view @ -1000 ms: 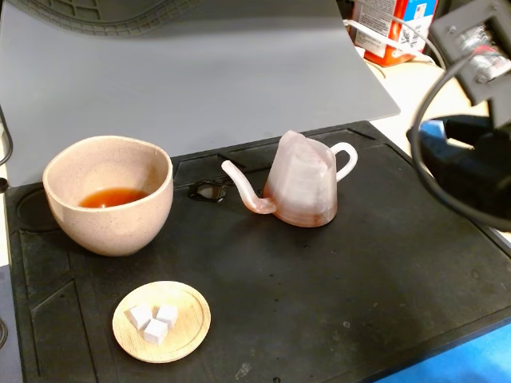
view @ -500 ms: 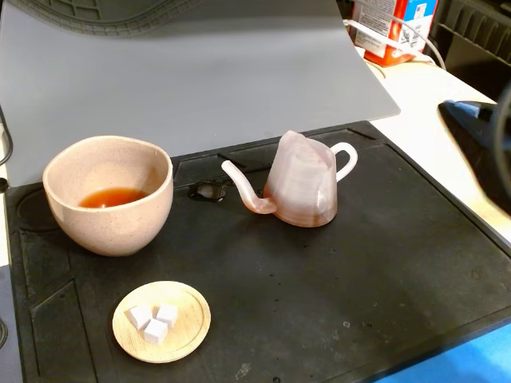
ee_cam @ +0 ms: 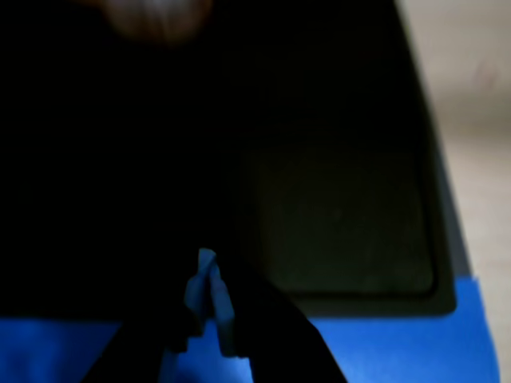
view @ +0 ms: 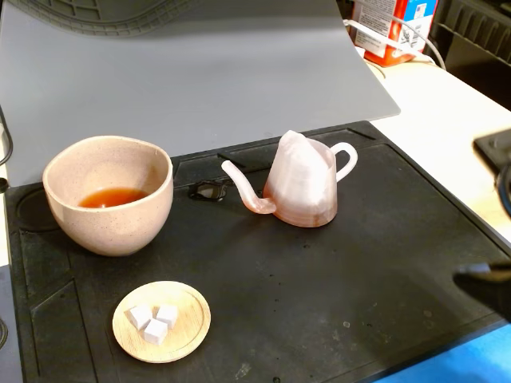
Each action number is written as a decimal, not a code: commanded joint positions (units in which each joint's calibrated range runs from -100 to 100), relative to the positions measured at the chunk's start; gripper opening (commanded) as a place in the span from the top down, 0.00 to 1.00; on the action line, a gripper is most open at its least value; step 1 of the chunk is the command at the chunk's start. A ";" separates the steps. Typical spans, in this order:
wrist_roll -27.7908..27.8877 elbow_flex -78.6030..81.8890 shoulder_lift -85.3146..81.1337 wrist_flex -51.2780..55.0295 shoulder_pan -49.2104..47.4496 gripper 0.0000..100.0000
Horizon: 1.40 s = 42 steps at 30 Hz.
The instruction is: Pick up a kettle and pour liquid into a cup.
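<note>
Where kettle point(view: 302, 182) stands, dish point(view: 162, 321) well apart.

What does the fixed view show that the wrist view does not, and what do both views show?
Only the fixed view shows the kettle standing upright, the cup with orange-red liquid in it, and the small wooden dish with white cubes. Only the wrist view shows the hand close up, with its tips nearly together over the black mat. Both views show the black mat and the blue surface at its edge; the wrist view is dark and blurred.
</note>
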 commanded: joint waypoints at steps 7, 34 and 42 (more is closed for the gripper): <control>0.04 0.11 -3.77 21.74 -0.12 0.99; 0.46 0.11 -3.77 21.74 -0.43 0.99; 0.46 0.11 -3.77 21.74 -0.43 0.99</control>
